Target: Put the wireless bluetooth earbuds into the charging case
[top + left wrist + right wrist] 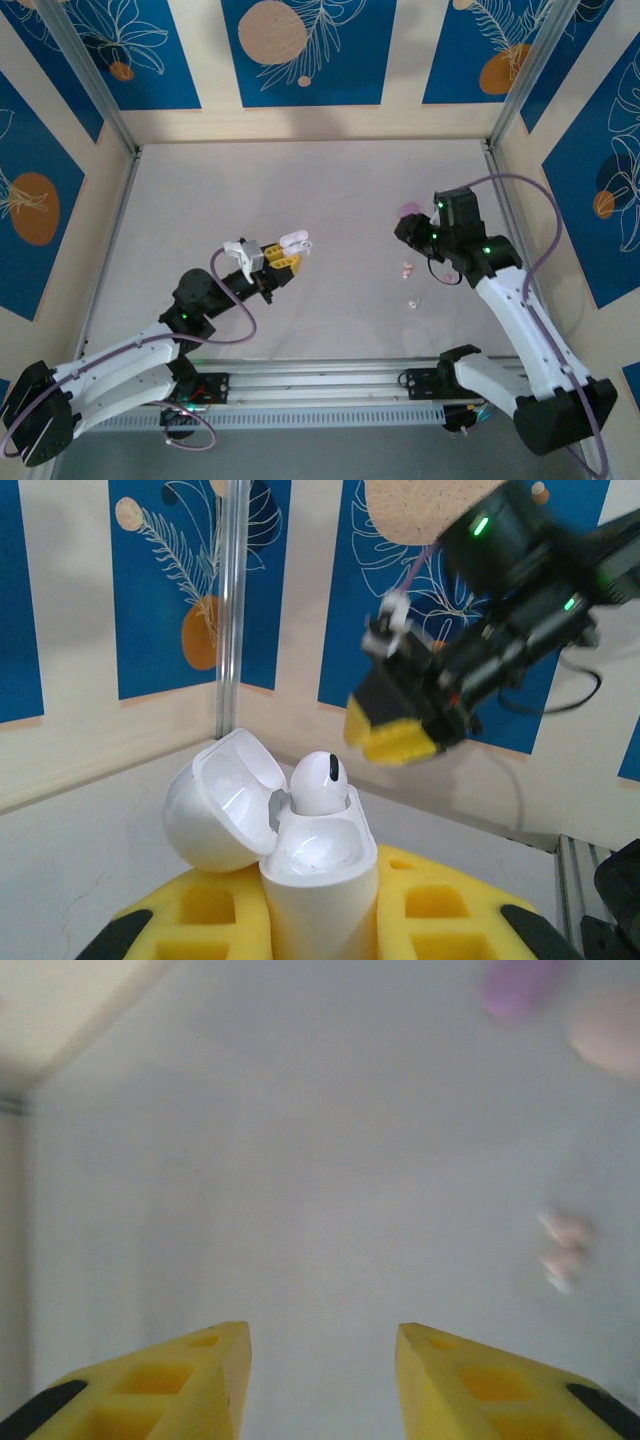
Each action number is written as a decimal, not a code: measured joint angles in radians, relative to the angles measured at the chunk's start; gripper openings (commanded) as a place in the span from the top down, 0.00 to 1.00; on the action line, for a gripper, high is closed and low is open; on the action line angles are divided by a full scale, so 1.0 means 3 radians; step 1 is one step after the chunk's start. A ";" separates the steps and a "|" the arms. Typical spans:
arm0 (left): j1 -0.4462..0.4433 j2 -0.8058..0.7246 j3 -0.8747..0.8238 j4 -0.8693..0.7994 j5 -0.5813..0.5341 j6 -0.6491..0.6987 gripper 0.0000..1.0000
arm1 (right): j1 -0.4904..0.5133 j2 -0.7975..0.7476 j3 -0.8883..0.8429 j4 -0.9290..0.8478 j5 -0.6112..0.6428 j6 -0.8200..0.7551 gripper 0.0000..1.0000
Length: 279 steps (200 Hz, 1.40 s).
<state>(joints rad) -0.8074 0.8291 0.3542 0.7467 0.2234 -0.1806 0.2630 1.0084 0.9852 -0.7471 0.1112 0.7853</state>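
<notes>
My left gripper (283,262) is shut on a white charging case (318,885) and holds it upright above the table, lid (215,802) flipped open. One white earbud (320,780) sits in the case's far socket; the near socket is bare. My right gripper (322,1345) hangs open over bare table with nothing between its yellow fingers (215,1365). Two pale pink earbuds (563,1247) lie blurred to its right. From above, a pink earbud (407,268) and a white earbud (413,303) lie just below the right gripper (403,232).
A purple rounded case (408,209) lies beside the right wrist, with a pale pink one (608,1022) next to it. Metal frame posts (492,150) and patterned walls close in the grey table (300,190). The right gripper (397,738) hovers to the right of the held case.
</notes>
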 measured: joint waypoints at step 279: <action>0.0000 0.0010 -0.0018 -0.0039 -0.0027 -0.0075 0.93 | -0.0736 0.1565 -0.0769 0.0144 -0.0385 -0.0221 0.61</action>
<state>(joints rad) -0.8074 0.8322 0.3489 0.7349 0.2153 -0.2031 0.0422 1.4780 0.7544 -0.7040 -0.0044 0.7189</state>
